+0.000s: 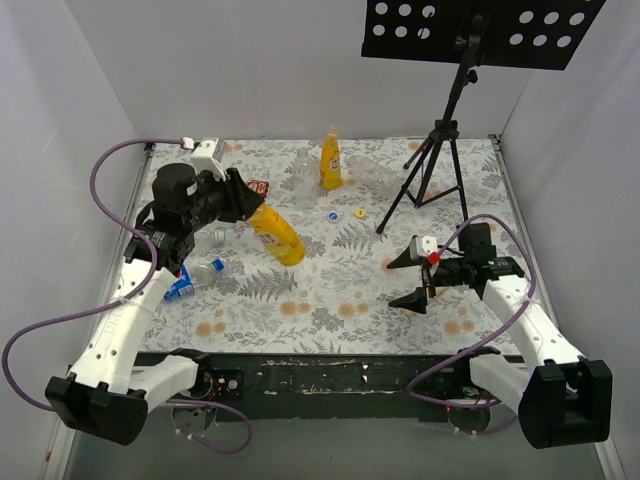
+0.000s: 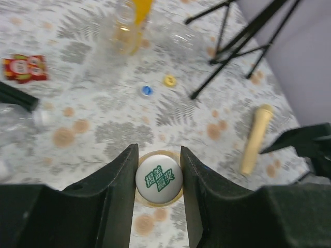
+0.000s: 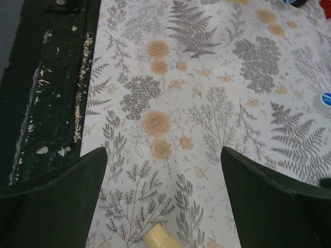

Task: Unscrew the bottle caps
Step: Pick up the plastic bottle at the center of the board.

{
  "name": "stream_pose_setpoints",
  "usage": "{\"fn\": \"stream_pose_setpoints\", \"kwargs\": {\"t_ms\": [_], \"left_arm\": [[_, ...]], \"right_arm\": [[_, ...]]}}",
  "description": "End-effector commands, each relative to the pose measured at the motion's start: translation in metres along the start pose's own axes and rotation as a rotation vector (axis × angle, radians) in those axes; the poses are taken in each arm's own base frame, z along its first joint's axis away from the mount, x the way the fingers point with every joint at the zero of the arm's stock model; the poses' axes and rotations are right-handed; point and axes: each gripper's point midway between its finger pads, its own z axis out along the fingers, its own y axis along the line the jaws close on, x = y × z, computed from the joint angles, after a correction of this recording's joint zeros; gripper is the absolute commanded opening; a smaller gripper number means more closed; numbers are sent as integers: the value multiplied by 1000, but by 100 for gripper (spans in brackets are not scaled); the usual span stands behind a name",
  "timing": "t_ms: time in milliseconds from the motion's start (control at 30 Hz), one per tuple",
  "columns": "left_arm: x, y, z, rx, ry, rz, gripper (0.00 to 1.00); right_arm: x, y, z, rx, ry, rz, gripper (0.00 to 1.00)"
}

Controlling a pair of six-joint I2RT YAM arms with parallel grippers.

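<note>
Left gripper [image 2: 159,181], bottom centre of the wrist view: jaws narrow, clamped on the white cap [image 2: 159,180] (green lettering on top) of an orange bottle [image 1: 277,234], which lies tilted left of centre in the overhead frame. Right gripper [image 1: 407,281], lower right overhead: jaws wide, holding nothing, above the flowered tablecloth [image 3: 207,93]. Two loose caps, blue [image 2: 146,91] and yellow [image 2: 169,80], lie mid-cloth. More bottles [image 1: 330,160] stand at upper centre.

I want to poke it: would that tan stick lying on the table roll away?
Probably. The stick looks round and lies flat on its side, so a sideways poke would likely set it rolling. It seems wider at one end, so it might curve rather than go straight. It looks rigid, not floppy.
</note>
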Motion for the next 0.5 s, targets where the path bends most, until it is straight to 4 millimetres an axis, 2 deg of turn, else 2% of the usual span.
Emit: {"fn": "stream_pose_setpoints", "kwargs": {"t_ms": [0, 100, 200, 367, 467], "left_arm": [[-4, -82, -27, 299, -46, -120, 0], [13, -106, -22, 372, -26, -180, 0], [35, -129, -8, 390, 10, -198, 0], [60, -158, 15, 351, 43, -197, 0], [67, -169, 27, 334, 34, -203, 0]], "right_arm": [[-39, -3, 14, -67, -8, -100, 98], [-66, -18, 27, -15, -12, -107, 98], [-85, -21, 44, -5, -21, -54, 98], [-99, -28, 68, 70, -41, 147, 98], [-93, -34, 73, 130, -53, 268, 98]]}}
